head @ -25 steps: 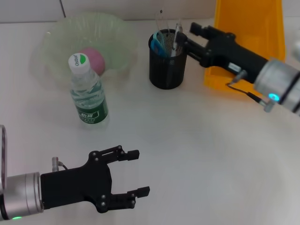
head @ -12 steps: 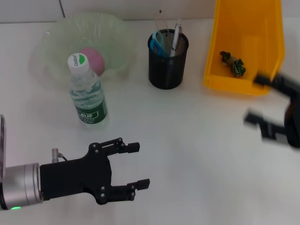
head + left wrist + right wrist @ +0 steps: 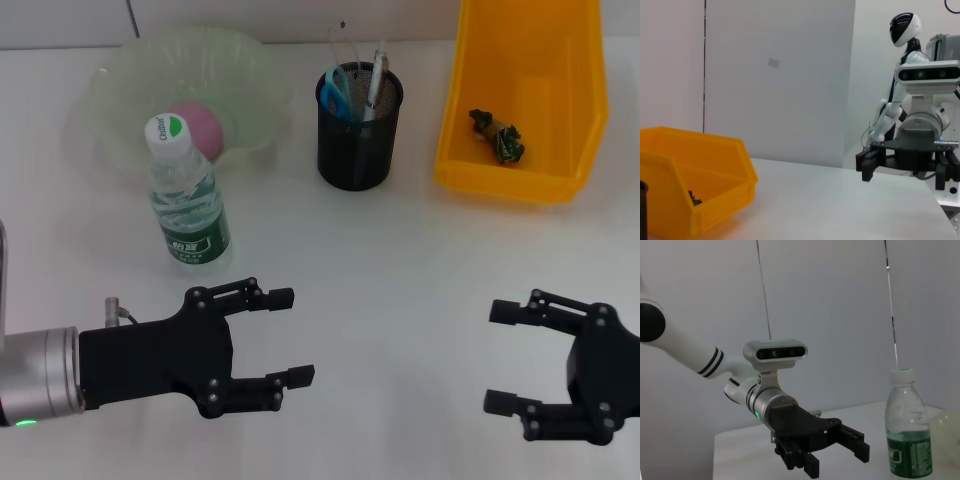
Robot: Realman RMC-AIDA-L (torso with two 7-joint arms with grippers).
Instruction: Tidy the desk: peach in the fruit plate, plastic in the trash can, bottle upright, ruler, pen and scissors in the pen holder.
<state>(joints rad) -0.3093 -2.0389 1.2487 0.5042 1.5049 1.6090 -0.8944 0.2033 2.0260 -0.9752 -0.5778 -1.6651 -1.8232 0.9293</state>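
The pink peach (image 3: pixel 197 125) lies in the pale green fruit plate (image 3: pixel 120 80) at the back left. The water bottle (image 3: pixel 187 200) stands upright in front of the plate; it also shows in the right wrist view (image 3: pixel 907 427). The black mesh pen holder (image 3: pixel 358 130) holds the blue-handled scissors (image 3: pixel 335 92), a pen (image 3: pixel 377 65) and a clear ruler (image 3: pixel 345 45). Crumpled plastic (image 3: pixel 498 135) lies in the yellow trash bin (image 3: pixel 560 170). My left gripper (image 3: pixel 285 338) is open and empty near the front left. My right gripper (image 3: pixel 505 358) is open and empty near the front right.
The white table (image 3: pixel 400 260) stretches between the two grippers and the objects at the back. In the left wrist view the yellow bin (image 3: pixel 715 170) and my right gripper (image 3: pixel 905 162) show; in the right wrist view my left gripper (image 3: pixel 840 450) shows.
My right arm has drawn back from the pen holder to the front right of the table, empty, and the pen now stands in the holder. The left arm has barely moved.
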